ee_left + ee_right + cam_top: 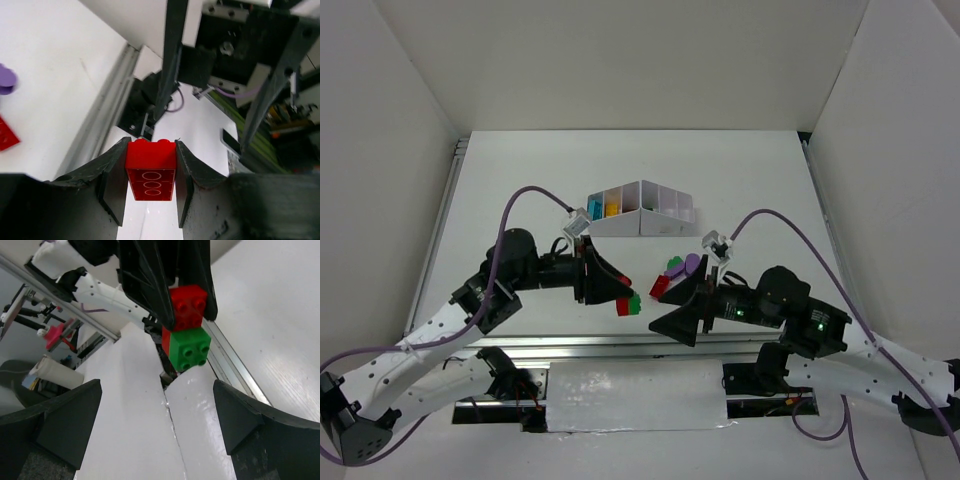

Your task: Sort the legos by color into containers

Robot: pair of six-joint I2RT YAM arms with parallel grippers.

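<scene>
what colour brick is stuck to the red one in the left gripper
A green brick, joined to the red brick; clearest in the right wrist view.

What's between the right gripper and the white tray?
In the top view, a small cluster of loose legos, purple and red among them, lies between the right gripper and the tray.

A matte white worktop [520, 190] is boxed in by plain white wall panels: a back panel [640, 60] at its far edge, and a side panel on the left [370, 160] and on the right [905, 150]. A ribbed aluminium rail [442, 225] lines its left edge. Another silver rail [580, 345] lines its near edge. The light is soft and even.
</scene>
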